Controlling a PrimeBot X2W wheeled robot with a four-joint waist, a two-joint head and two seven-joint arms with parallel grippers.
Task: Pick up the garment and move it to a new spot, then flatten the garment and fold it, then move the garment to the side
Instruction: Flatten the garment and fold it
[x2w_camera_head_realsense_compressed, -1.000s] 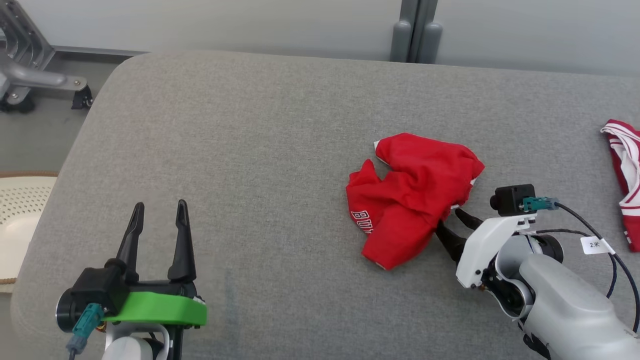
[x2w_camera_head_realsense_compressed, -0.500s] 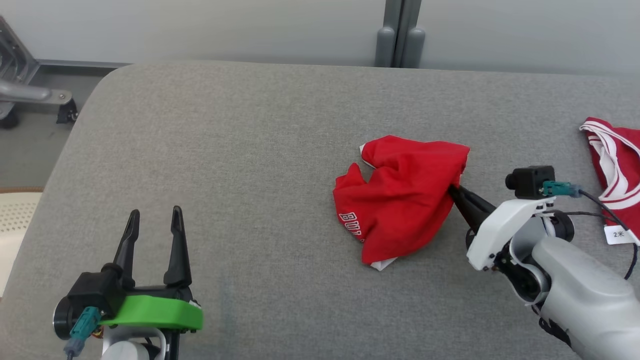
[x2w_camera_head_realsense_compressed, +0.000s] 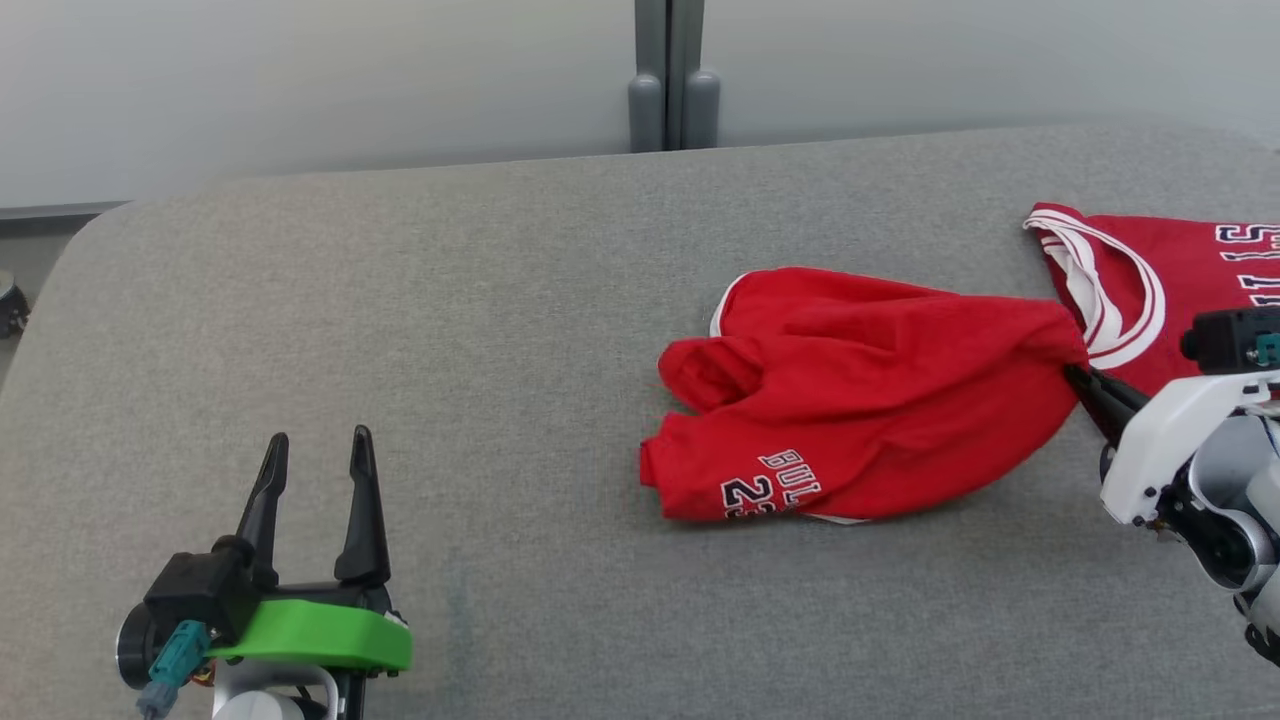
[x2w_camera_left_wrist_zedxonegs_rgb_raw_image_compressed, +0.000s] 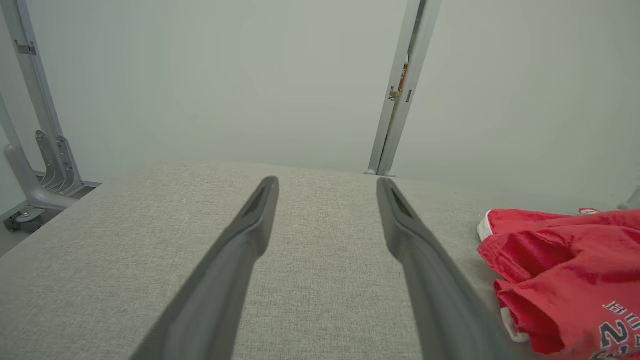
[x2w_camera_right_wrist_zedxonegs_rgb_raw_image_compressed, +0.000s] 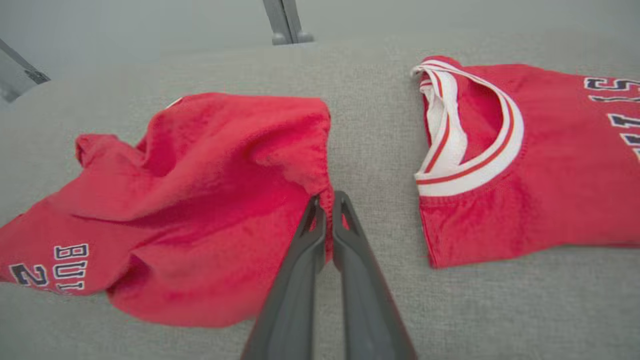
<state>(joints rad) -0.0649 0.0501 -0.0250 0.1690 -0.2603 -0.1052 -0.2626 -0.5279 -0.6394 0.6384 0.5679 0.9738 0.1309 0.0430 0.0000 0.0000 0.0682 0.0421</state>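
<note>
Right gripper (x2w_camera_right_wrist_zedxonegs_rgb_raw_image_compressed: 327, 202) pinching garment (x2w_camera_head_realsense_compressed: 860, 400) edge.
Long axis runs left from the pinch; left gripper (x2w_camera_head_realsense_compressed: 318, 450) spread, well apart.

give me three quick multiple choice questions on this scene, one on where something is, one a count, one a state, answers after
1. In the head view, where does the red jersey lie relative to the crumpled red garment?
A) on top of it
B) to its left
C) to its right

2. How many red pieces of clothing lie on the grey cushion?
A) one
B) two
C) three

3. What is the right claw doing?
A) shut on the crumpled red garment's edge
B) wide open above the cushion
C) shut on the jersey's collar

Answers:
1 C: the jersey sits toward the right edge, and the right wrist view shows a strip of cushion between the two.
2 B: the crumpled garment and the jersey are the two red pieces.
3 A: its fingers press together with red cloth pinched between the tips.
</note>
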